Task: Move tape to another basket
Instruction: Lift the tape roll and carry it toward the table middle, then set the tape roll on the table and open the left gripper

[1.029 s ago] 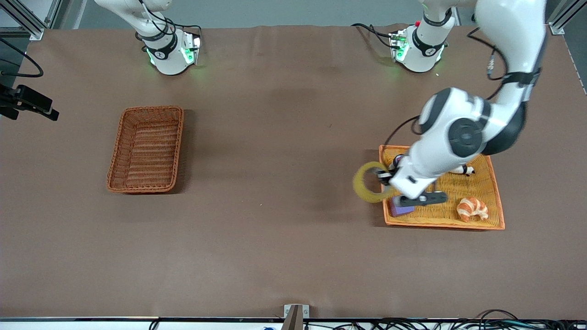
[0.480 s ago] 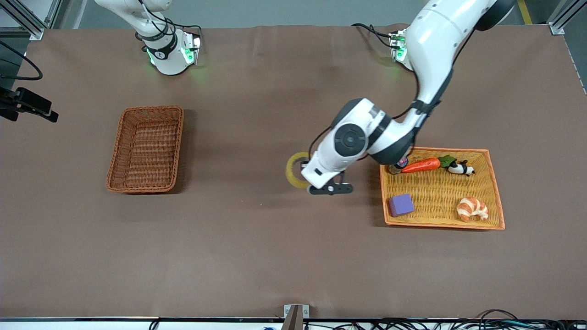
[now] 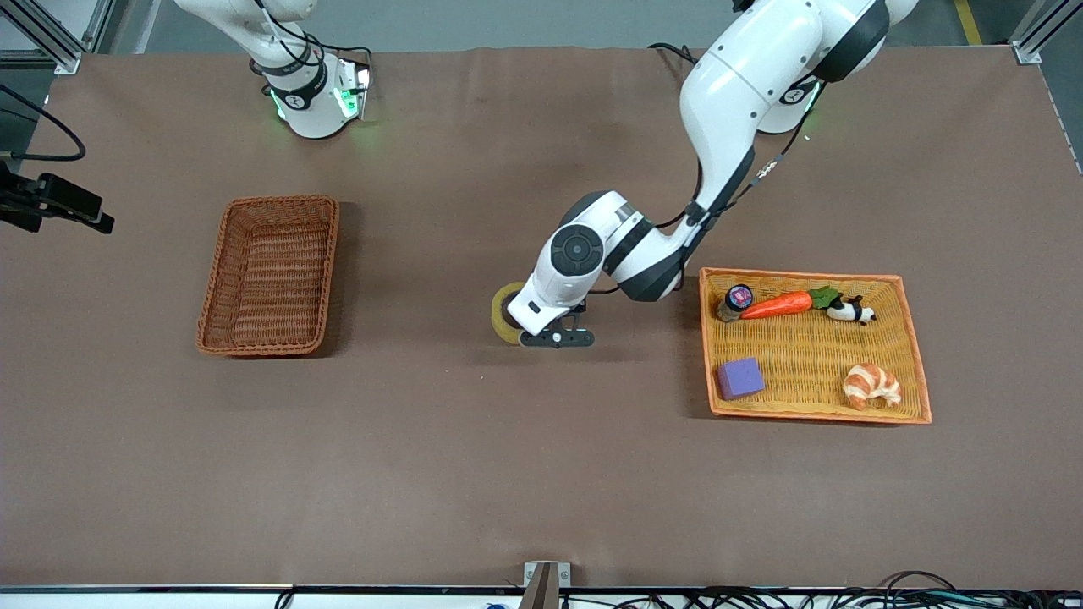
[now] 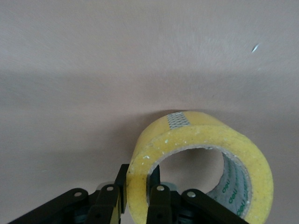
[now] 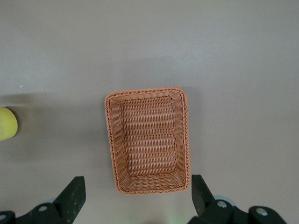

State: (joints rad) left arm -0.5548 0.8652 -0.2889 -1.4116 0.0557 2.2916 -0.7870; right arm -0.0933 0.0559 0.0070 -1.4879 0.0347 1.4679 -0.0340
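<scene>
The tape (image 3: 505,311), a yellowish roll, is held on edge in my left gripper (image 3: 518,321), low over the bare brown table between the two baskets. In the left wrist view my left gripper (image 4: 138,186) is shut across the tape's (image 4: 201,135) ring wall, one finger inside the core and one outside. The reddish-brown wicker basket (image 3: 271,201) stands empty toward the right arm's end of the table. My right gripper (image 5: 136,186) is open and empty, high over that basket (image 5: 145,92); the tape (image 5: 6,123) shows at that view's edge.
The yellow woven tray (image 3: 812,276) with an orange rim lies toward the left arm's end. It holds a carrot (image 3: 777,304), a small jar (image 3: 736,299), a panda toy (image 3: 846,313), a purple block (image 3: 740,378) and a croissant (image 3: 871,385).
My left arm has carried the tape from over the yellow tray's edge out over the middle of the table, toward the brown basket, and lower. The right arm has barely moved.
</scene>
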